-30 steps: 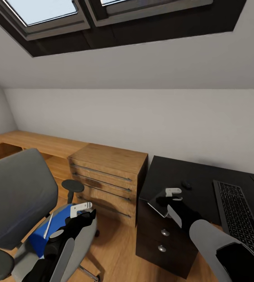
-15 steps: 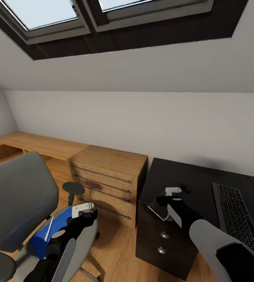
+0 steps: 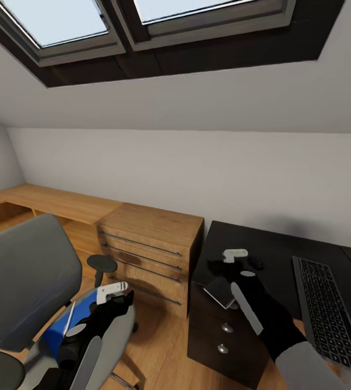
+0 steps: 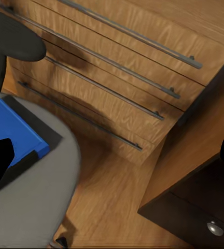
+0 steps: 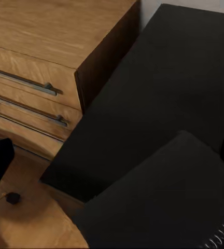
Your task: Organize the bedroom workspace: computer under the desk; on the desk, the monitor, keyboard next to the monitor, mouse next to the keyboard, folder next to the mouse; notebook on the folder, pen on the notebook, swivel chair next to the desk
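Evidently the right tool is open and empty, having let go of the notebook, a thin grey slab resting on the near-left corner of the counter and jutting past its edge, above the drawer unit with round knobs; in the right wrist view the notebook is showing as a dark sheet with a spiral edge, lying on the black top. The left tool is hovering over the chair, just above the folder, which is lying on the seat with the pen resting across it; whether this tool's fingers are apart or together, I cannot tell, and it is not visibly gripping anything. The mouse is sitting on the counter just beyond the right tool, and the keyboard is lying further right, well apart from the notebook; a light-wood cabinet is standing between chair and counter.

By my reading, the step in hand is moving the right tool away from the notebook, already put down on the counter, while the folder is not yet moved; since the notebook belongs on top of the folder, the next move is calling for bringing the folder across until it is lying beside the mouse.
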{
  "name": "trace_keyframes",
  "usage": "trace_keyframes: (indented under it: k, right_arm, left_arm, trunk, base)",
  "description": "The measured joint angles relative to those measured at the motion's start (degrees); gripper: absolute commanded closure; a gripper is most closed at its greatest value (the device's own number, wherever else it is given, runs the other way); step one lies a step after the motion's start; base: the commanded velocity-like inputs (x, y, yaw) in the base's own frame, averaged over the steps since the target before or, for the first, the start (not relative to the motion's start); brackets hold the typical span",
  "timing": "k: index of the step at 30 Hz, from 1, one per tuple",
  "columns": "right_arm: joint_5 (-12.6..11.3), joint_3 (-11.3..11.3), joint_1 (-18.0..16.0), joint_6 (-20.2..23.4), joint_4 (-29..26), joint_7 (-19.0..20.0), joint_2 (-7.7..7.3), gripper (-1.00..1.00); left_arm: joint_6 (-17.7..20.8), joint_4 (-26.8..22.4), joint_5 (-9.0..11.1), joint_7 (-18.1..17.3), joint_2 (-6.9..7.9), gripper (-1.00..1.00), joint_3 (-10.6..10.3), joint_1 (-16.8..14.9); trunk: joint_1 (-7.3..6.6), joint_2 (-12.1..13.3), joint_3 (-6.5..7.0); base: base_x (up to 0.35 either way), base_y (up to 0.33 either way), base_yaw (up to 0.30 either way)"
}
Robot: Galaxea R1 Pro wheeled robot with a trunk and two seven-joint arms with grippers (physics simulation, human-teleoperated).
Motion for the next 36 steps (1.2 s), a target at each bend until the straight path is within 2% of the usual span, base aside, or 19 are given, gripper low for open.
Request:
trace_keyframes:
  k: [2, 5, 6, 11, 12, 13, 18, 20, 24, 25, 32, 36]
  right_arm:
    - [-0.41, -0.7, 3.66, 3.11, -8.33, -1.34, -0.23, -1.0]
    - [-1.39, -1.07, 6.35, 6.25, -14.75, -2.16, -0.31, -1.0]
    - [-2.52, -1.24, 7.6, 7.97, -17.88, -2.46, -0.35, -1.0]
    - [-6.57, -2.04, 9.3, 10.4, -22.38, -2.82, -0.48, -1.0]
    - [-8.95, -3.81, 9.68, 11.07, -23.43, -2.94, -0.52, -1.0]
    - [-10.37, -5.39, 9.84, 11.39, -23.85, -2.97, -0.52, -1.0]
    - [-12.97, -9.39, 10.04, 12.15, -24.4, -3.0, -0.59, -1.0]
    - [-13.58, -10.46, 10.07, 12.34, -24.49, -3.0, -0.63, -1.0]
    - [-13.93, -11.21, 10.09, 12.45, -24.55, -3.0, -0.64, -1.0]
    - [-14.14, -12.45, 10.12, 12.27, -24.04, -3.0, -0.58, -1.0]
    - [-14.21, -12.96, 10.12, 12.11, -23.6, -2.94, -0.48, -1.0]
    - [-14.19, -13.04, 10.12, 12.03, -23.47, -2.92, -0.45, -1.0]
  left_arm:
    - [0.03, -0.99, 0.04, -0.02, 0.0, -1.0, -0.01, 0.39]
    - [0.01, -1.78, 0.09, -0.05, -0.01, -1.0, -0.01, 0.82]
    - [0.05, -2.07, 0.11, -0.06, 0.0, -1.0, -0.01, 1.05]
    - [0.12, -2.42, 0.14, -0.07, -0.05, -1.0, -0.01, 1.33]
    - [0.14, -2.5, 0.15, -0.07, -0.06, -1.0, -0.01, 1.4]
    - [0.17, -2.53, 0.15, -0.04, -0.07, -1.0, -0.01, 1.42]
    - [0.23, -2.57, 0.17, -0.01, -0.08, -1.0, -0.01, 1.45]
    - [0.24, -2.58, 0.2, 0.0, -0.09, -1.0, -0.01, 1.46]
    - [0.24, -2.58, 0.22, 0.0, -0.08, -1.0, -0.01, 1.46]
    - [0.25, -2.57, 0.29, 0.01, 0.01, -1.0, 0.33, 1.46]
    - [0.24, -2.57, 0.32, 0.01, 0.0, -1.0, 0.33, 1.46]
    - [0.24, -2.55, 0.32, 0.01, 0.0, -1.0, 0.31, 1.46]
  trunk:
    - [-0.44, 0.81, 0.36]
    - [-1.1, 2.02, 0.9]
    - [-1.32, 2.42, 1.08]
    - [-2.41, 4.42, 1.98]
    - [-2.62, 4.82, 2.16]
    - [-2.83, 5.23, 2.34]
    - [-3.92, 7.24, 3.24]
    - [-4.36, 8.05, 3.6]
    - [-5.23, 9.64, 4.32]
    - [-5.45, 10.05, 4.53]
    - [-6.99, 12.86, 6.06]
    - [-7.02, 12.87, 6.2]
  base:
    - [0.0, 0.0, 0.0]
    - [0.0, 0.0, 0.0]
    - [0.0, 0.0, 0.0]
    - [-0.01, 0.0, 0.0]
    - [-0.146, 0.0, 0.0]
    - [-0.185, 0.0, 0.0]
    - [-0.261, 0.0, 0.0]
    - [-0.317, 0.0, 0.0]
    - [-0.33, 0.0, -0.055]
    - [-0.339, 0.0, -0.227]
    - [-0.334, 0.0, -0.248]
    - [-0.156, 0.0, -0.265]
